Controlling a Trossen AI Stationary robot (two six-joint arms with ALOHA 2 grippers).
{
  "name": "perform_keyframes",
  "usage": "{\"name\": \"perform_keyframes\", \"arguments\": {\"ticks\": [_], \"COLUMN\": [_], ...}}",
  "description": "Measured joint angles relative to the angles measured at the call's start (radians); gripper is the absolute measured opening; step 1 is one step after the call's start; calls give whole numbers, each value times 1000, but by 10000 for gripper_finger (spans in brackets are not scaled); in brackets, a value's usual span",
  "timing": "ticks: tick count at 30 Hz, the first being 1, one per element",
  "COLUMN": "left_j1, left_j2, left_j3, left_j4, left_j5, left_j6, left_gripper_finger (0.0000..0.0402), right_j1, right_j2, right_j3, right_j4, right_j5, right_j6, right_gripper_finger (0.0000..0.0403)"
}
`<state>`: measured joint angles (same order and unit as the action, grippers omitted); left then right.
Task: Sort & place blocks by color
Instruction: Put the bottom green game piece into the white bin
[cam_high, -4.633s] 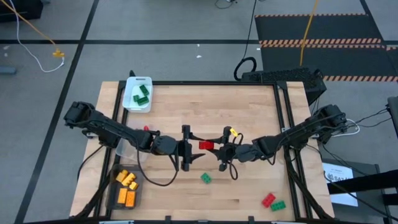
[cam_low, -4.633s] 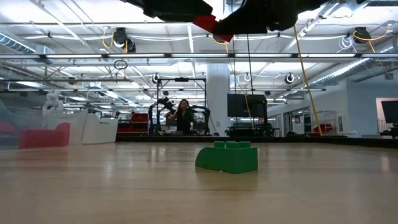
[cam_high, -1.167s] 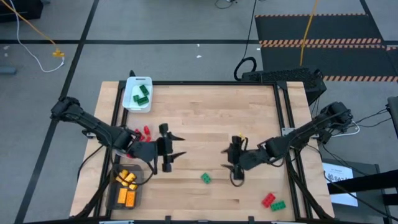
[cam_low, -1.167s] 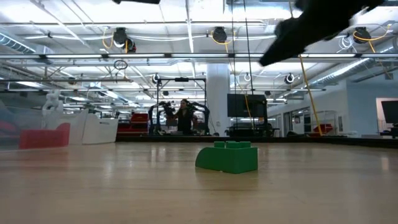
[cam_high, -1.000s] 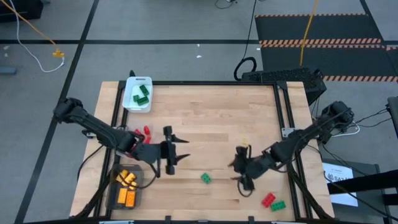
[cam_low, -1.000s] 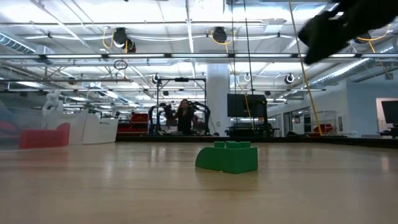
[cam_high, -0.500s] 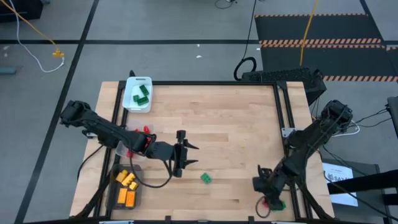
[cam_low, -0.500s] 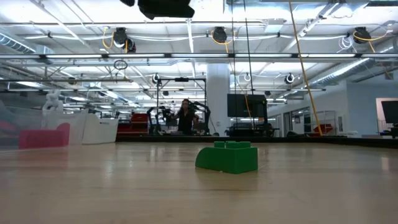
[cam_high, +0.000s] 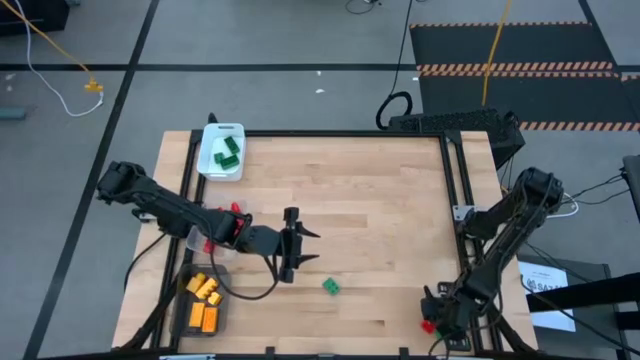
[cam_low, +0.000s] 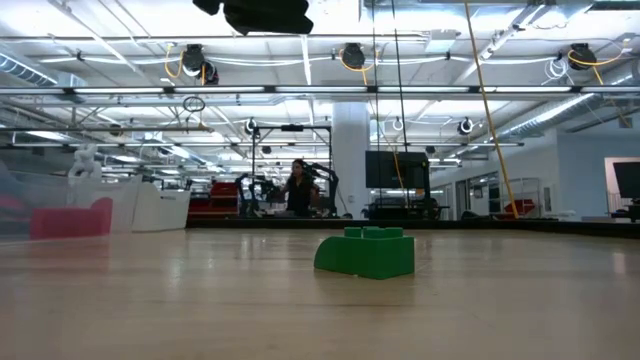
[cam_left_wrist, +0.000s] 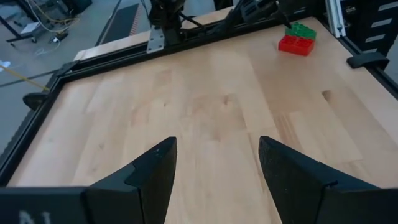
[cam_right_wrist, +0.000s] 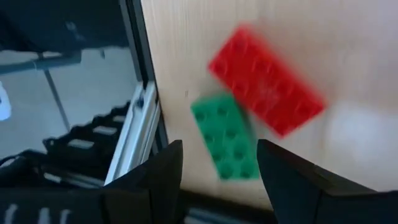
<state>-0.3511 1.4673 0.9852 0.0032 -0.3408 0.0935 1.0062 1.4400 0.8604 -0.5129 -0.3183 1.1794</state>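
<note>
Your right gripper (cam_high: 436, 312), fingers spread and empty, is now dropping over the red block (cam_right_wrist: 266, 79) and green block (cam_right_wrist: 226, 135) at the table's near-right corner, a fresh pick starting, while your left gripper (cam_high: 300, 252) is waiting open mid-table.

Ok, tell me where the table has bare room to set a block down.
Free: the far middle and right of the table, right of the white tray; also the near middle, right of the lone green block. Crowded: the near-right corner, right gripper over two blocks; the left edge by the left gripper.
</note>
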Motion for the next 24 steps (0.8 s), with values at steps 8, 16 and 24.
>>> {"name": "perform_keyframes", "arguments": {"ticks": [8,16,24], "left_j1": [0,0,0], "left_j2": [0,0,0], "left_j3": [0,0,0], "left_j4": [0,0,0], "left_j5": [0,0,0], "left_j6": [-2,-6,-19], "left_gripper_finger": [230,230,230], "right_j1": [55,92,89], "right_j2": [8,8,12], "right_j3": [0,0,-59], "right_j4": [63,90,144], "right_j5": [-28,-27,-22], "right_j6": [156,303,313], "right_gripper_finger": [196,196,196]}}
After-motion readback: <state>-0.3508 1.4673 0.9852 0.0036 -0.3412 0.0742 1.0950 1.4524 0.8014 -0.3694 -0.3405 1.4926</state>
